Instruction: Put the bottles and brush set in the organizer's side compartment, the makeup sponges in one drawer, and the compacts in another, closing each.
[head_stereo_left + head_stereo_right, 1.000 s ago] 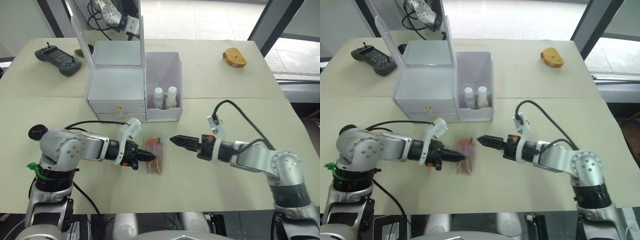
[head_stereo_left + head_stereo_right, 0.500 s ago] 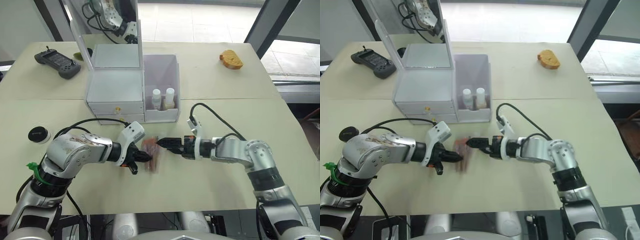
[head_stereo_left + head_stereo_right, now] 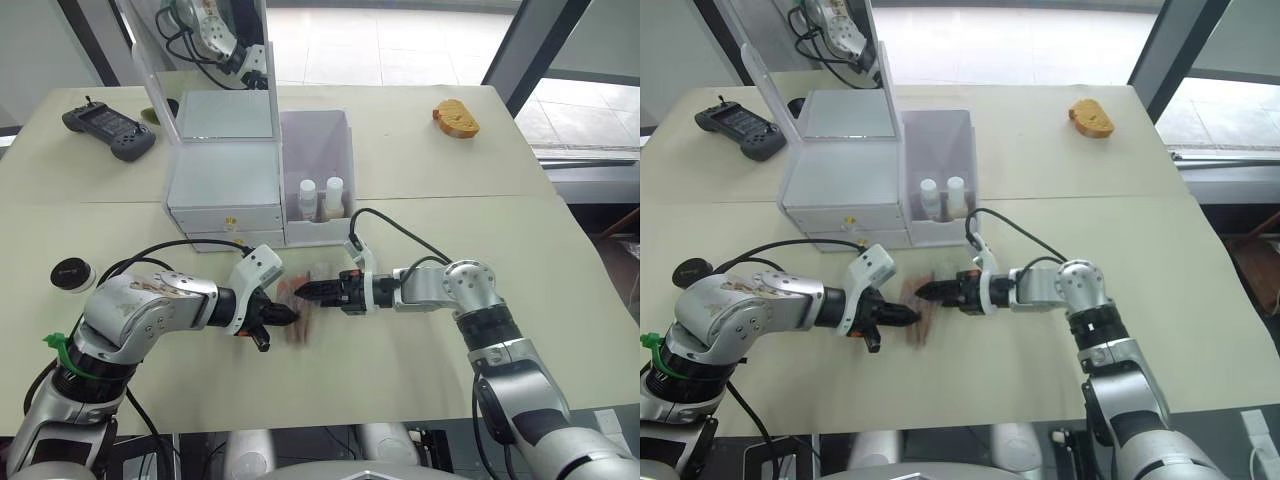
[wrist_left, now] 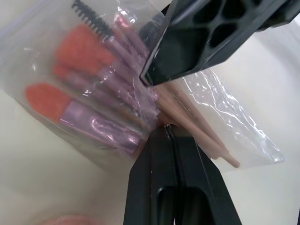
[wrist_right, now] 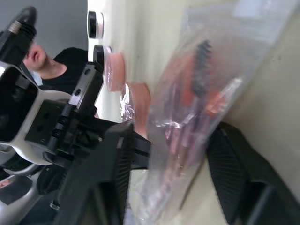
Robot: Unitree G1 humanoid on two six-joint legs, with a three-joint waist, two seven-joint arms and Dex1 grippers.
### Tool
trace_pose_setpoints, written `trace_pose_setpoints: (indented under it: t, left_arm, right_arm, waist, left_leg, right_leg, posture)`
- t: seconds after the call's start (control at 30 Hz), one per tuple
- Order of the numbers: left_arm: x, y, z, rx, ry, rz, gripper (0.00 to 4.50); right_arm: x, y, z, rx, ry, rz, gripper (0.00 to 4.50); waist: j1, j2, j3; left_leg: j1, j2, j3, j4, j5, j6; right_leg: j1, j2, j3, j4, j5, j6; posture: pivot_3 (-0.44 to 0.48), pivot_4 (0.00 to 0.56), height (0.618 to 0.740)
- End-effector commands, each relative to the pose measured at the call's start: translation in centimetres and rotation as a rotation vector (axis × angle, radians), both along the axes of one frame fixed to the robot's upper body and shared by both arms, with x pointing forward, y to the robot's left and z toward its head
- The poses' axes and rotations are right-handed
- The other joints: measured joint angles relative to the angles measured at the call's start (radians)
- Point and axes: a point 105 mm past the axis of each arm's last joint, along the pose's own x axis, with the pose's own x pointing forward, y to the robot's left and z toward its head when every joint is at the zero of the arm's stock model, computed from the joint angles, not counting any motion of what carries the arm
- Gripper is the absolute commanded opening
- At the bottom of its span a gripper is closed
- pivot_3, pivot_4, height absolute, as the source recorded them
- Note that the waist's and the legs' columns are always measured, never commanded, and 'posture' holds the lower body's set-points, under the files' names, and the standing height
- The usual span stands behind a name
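Left wrist view: my left claw (image 4: pixel 171 136) pinches the brush set (image 4: pixel 98 89) near the surface's front edge; right claw (image 5: pixel 178 154) gapes around it. The pouch is limp and slippery, so grip the handles.

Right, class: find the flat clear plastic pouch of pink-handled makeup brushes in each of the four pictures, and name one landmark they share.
Left eye view: brush pouch between both grippers, in front of the white organizer.
Right eye view: pouch between them too.
Left wrist view: pouch pinched in the left gripper.
Right wrist view: pouch between the open fingers of the right gripper.
Shared landmark: the left gripper.
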Motion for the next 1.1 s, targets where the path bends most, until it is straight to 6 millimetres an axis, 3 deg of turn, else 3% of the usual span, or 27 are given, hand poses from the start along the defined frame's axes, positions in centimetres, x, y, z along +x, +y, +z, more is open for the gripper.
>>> trace_pose_setpoints:
  t: [0.03,0.17,0.23,0.4,0.5,0.57,0.67,0.77,0.87,0.97,1.1]
  left_arm:
    - [-0.2,0.6,-0.9,0.034,-0.002,0.04,0.0]
    - [-1.1,0.2,-1.0,0.023,0.003,-0.006,0.0]
    - [-1.3,0.2,-0.6,-0.007,-0.004,-0.023,0.0]
    - [-0.8,1.2,1.9,-0.102,-0.041,-0.027,0.0]
    - [-0.3,1.1,5.1,-0.217,-0.112,-0.065,0.0]
    - [-0.4,0.6,7.1,-0.255,-0.225,-0.13,0.0]
    - [-1.3,-0.1,9.7,-0.319,-0.388,-0.219,0.0]
    - [-1.6,0.0,11.9,-0.35,-0.547,-0.28,0.0]
    - [-1.4,0.4,13.5,-0.384,-0.631,-0.297,0.0]
    - [-1.2,1.0,13.5,-0.429,-0.545,-0.284,0.0]
    - [-1.3,1.9,14.3,-0.553,-0.413,-0.243,0.0]
  right_arm:
    - [-1.4,-1.5,-4.2,-0.144,0.095,0.029,1.14]
    - [-1.0,-1.4,-4.1,-0.142,0.08,0.031,0.01]
    - [-0.8,-1.6,-4.0,-0.183,0.032,0.039,0.01]
    - [0.1,-2.7,-0.9,-0.166,-0.123,0.032,0.01]
    - [0.4,-3.9,2.2,-0.158,-0.308,0.012,0.01]
    - [-0.6,-4.3,4.9,-0.167,-0.476,0.063,0.01]
    - [-2.2,-4.4,9.8,-0.091,-0.765,0.09,0.01]
    - [-2.8,-5.7,14.5,-0.104,-1.173,0.052,0.01]
    - [-1.4,-7.7,18.2,-0.128,-1.29,-0.003,0.01]
    - [0.6,-8.6,22.5,-0.163,-1.499,-0.031,0.01]
    - [4.0,-8.5,24.6,-0.237,-1.679,0.022,0.01]
  waist:
    - [0.0,0.0,-0.008]
    - [0.004,-0.004,-0.022]
    - [0.003,-0.005,-0.023]
    - [0.011,-0.004,-0.022]
    - [0.032,-0.001,-0.02]
    - [0.039,0.002,-0.018]
    - [0.042,0.003,-0.017]
    - [0.036,0.004,-0.016]
    - [0.03,0.005,-0.013]
    - [0.026,0.005,-0.01]
    - [0.022,0.005,-0.009]
  left_leg:
    - [0.0,0.0,0.0,0.0,0.0,0.0]
    - [0.005,0.0,-0.002,-0.001,-0.001,0.001]
    - [0.01,0.0,-0.005,-0.002,-0.001,0.0]
    - [0.007,0.0,-0.005,-0.001,-0.001,0.0]
    - [-0.001,0.0,-0.006,0.0,-0.001,0.0]
    - [-0.009,-0.001,-0.006,0.001,0.0,-0.001]
    - [-0.015,-0.001,-0.006,-0.001,0.0,-0.002]
    - [-0.014,0.0,-0.006,-0.004,-0.001,-0.001]
    - [-0.014,0.0,-0.006,-0.002,0.0,-0.001]
    - [-0.014,0.0,-0.005,0.002,0.0,-0.002]
    - [-0.013,0.0,-0.006,0.0,0.0,-0.001]
  right_leg:
    - [0.0,0.0,0.0,0.0,0.0,0.0]
    - [0.007,0.0,-0.003,-0.004,-0.002,-0.003]
    - [0.014,0.0,-0.006,-0.01,-0.002,-0.004]
    - [0.014,0.0,-0.006,-0.012,-0.002,-0.004]
    - [0.008,-0.001,-0.006,-0.012,-0.002,-0.004]
    - [0.002,-0.001,-0.006,-0.012,-0.002,-0.004]
    - [-0.004,-0.001,-0.006,-0.012,-0.001,-0.001]
    - [-0.005,0.0,-0.007,-0.012,0.0,0.002]
    - [-0.004,-0.001,-0.007,-0.013,-0.002,-0.001]
    - [-0.003,-0.001,-0.006,-0.014,0.0,-0.003]
    - [-0.003,-0.001,-0.007,-0.014,0.0,-0.003]
  posture:
    - [0.0,0.15,0.705]
    - [0.0,0.15,0.705]
    - [0.0,0.15,0.705]
    - [0.0,0.15,0.705]
    - [0.0,0.15,0.705]
    - [0.0,0.15,0.705]
    - [0.0,0.15,0.705]
    - [0.0,0.15,0.705]
    - [0.0,0.15,0.705]
    - [0.0,0.15,0.705]
    - [0.0,0.15,0.705]
